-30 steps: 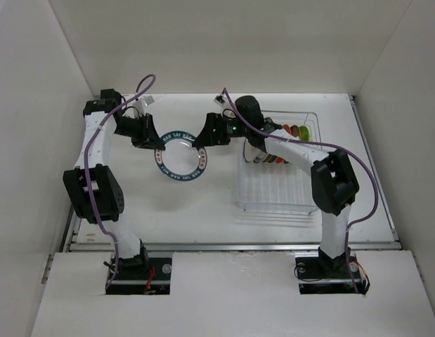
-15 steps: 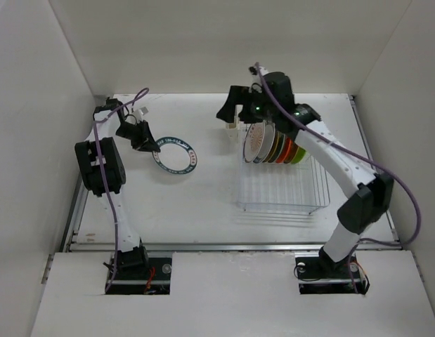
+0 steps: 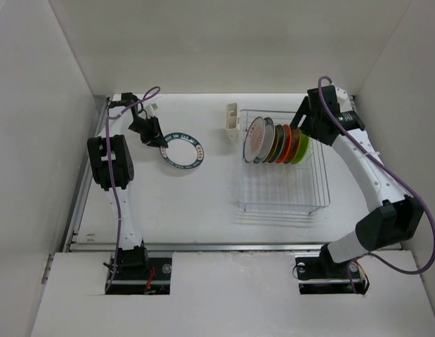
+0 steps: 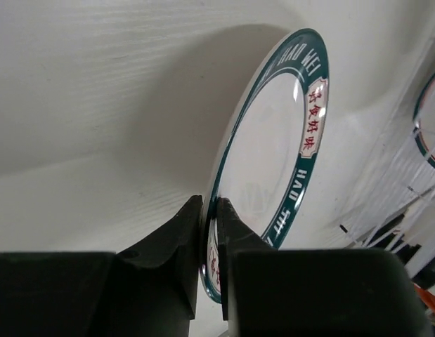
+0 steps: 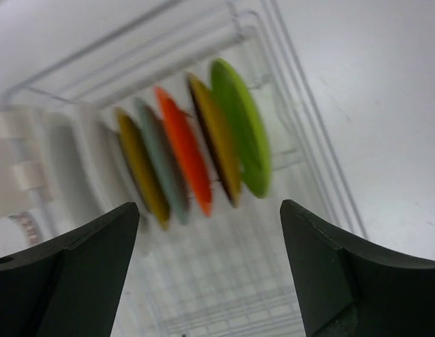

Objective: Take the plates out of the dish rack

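Note:
My left gripper (image 3: 156,139) is shut on the rim of the white plate with a dark teal rim (image 3: 183,149), held low over the table left of the rack. In the left wrist view the fingertips (image 4: 192,225) pinch the rim of this plate (image 4: 273,147). The dish rack (image 3: 284,200) holds several upright plates, from the white sunburst plate (image 3: 256,139) to the lime green plate (image 3: 301,147). My right gripper (image 3: 306,123) is open and empty above the rack's back right. Its wrist view (image 5: 210,239) shows the lime green plate (image 5: 239,126) and the orange-red plate (image 5: 183,149) between the jaws, blurred.
A small cream cup holder (image 3: 232,117) sits at the rack's back left corner. White walls close in the table at the back, left and right. The left arm is folded along the left wall.
My right arm moved away from the teal-rimmed plate and swung right, from the middle of the table to above the rack's back right. My left arm folded back and kept hold of the plate.

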### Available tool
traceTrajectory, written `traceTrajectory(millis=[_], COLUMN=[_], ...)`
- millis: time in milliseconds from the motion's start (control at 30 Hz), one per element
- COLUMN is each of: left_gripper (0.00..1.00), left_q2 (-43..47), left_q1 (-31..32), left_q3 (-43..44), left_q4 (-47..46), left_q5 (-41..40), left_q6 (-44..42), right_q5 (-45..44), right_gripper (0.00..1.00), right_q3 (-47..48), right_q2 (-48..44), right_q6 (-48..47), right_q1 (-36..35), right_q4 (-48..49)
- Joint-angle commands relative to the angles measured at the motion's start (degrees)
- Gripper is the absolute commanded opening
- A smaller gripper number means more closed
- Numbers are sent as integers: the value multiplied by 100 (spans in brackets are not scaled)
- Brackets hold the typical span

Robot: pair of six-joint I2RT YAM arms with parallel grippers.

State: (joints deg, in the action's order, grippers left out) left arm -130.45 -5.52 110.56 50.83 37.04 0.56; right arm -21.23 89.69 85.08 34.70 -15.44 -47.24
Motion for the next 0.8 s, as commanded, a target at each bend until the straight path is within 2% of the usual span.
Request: traceTrajectory(millis=[0,33,67,167,300,333,433,700,767], left_gripper=[11,15,23,33,40,44,49,58,59], left_q2=[-112,-112,-112,-112,-112,-112,19,828,1003], left_q1=[-2,-2,-2,51,51,103,104,104,104], left_q3=[141,141,141,141,194,194,246,246,307], left_q4=[-126,-74,-73,41,94,94,155,418,497], left_q5=[-1075,-1128,-1128,-1243,-1304,-1391,-1567,-2024,-2139], left_q6=[32,-20,-81,-134,-135,-135,-135,-29,-29], right_q5=[-513,-444,-391,-188,-109,-31,102,181,120], right_gripper=[87,87,87,77,68,62,52,52,47], right_q3=[-293,-346,-434,-584,-646,-646,-856,-1032,-1032], right_q2=[70,123,227,368,536,588,589,992,1080], right_q6=[195,195,195,46,-164,-165,-296,-561,-561], right_q1=[435,498,559,683,736,736,736,736,736], right_q4=[-356,-356,-303,12,241,242,540,936,988])
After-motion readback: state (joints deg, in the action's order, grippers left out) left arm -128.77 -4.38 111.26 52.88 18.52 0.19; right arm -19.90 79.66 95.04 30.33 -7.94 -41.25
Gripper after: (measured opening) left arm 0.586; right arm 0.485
